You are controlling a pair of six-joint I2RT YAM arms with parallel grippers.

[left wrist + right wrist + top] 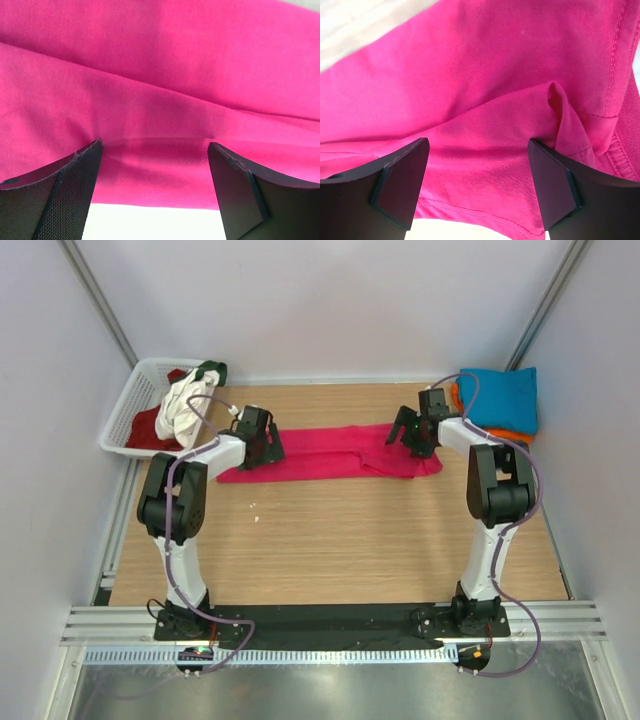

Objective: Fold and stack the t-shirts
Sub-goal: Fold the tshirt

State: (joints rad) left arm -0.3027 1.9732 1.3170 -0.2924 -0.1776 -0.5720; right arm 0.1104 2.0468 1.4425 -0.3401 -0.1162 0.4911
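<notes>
magenta t-shirt [330, 453] lies as a long strip across the middle of the table [330, 550]; left pincer [155, 150] spread wide over its left end, right pincer [479, 145] spread over the right end; further back, teal t-shirt [500, 398] sits on an orange t-shirt [512, 436], far right corner; more shirts in the white basket [122, 423], far left

Top looks down; wrist cameras close above t-shirt [330, 453].
</notes>
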